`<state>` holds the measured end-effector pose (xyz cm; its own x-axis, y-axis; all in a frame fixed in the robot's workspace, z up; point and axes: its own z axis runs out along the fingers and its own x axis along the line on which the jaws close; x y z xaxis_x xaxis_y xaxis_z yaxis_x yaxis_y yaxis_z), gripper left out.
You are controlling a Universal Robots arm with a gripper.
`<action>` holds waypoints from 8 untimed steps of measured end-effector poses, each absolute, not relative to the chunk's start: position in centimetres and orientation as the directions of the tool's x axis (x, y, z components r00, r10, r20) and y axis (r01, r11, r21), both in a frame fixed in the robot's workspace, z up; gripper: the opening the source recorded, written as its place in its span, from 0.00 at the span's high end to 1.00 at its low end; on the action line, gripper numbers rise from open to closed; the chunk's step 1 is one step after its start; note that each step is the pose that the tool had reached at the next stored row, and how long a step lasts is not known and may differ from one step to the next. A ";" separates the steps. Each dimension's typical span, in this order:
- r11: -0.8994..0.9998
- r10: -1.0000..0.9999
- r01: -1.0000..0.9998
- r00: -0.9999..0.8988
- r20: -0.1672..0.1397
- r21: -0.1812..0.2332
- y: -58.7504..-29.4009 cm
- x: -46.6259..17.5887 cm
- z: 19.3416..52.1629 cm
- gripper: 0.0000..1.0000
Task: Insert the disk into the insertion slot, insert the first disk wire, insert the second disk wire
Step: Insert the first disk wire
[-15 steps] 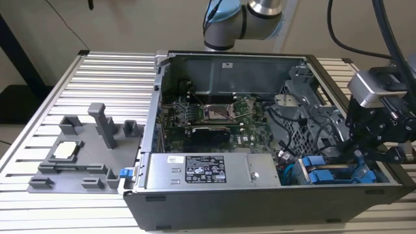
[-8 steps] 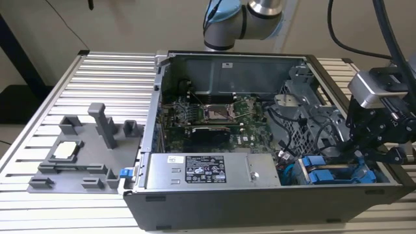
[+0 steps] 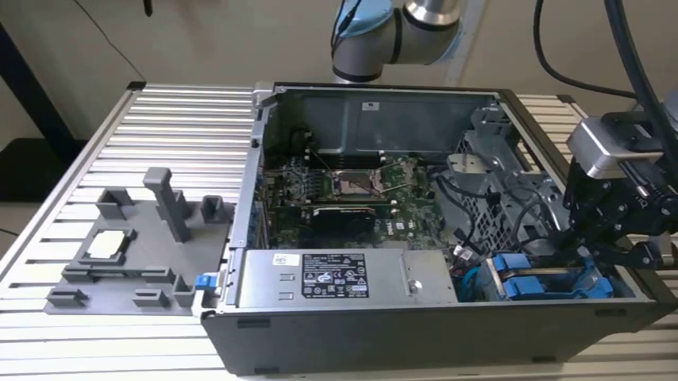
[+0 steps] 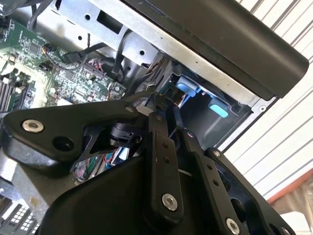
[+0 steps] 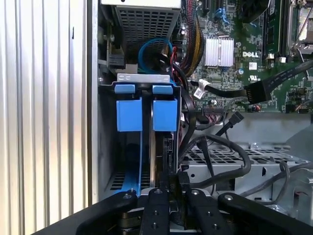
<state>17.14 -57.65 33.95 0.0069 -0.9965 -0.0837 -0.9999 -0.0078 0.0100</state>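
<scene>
Position: black two-finger gripper (image 5: pixel 174 188) is low over the narrow grey metal insertion slot (image 5: pixel 103 147) with blue rails, in the corner of the open black computer case (image 3: pixel 424 333) at the exterior view's right. The silver-grey disk (image 5: pixel 165 115) in its bright blue plastic caddy sits inside that slot, next to a second blue caddy (image 5: pixel 129 115). Fingers are almost together and look pinched on a black cable plug (image 5: pixel 182 180) at the disk's near end, though contact is hard to confirm. Grey labelled power-supply box (image 3: pixel 344 278) is just beside the slot, green motherboard (image 3: pixel 350 190) beyond it. Grey moulded fixture tray (image 3: pixel 117 254) lies on the ribbed aluminium table (image 3: pixel 180 119).
</scene>
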 end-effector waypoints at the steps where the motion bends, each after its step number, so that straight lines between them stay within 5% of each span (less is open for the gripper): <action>1: -0.008 -0.996 -1.000 0.007 -0.084 0.010 -57.7 17.1 33.9 0.81; 8: -0.007 -0.997 -1.000 0.006 -0.082 0.010 -57.6 17.1 33.5 0.81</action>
<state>17.14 -57.65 33.48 0.0061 -0.9966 -0.0822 -0.9999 -0.0070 0.0100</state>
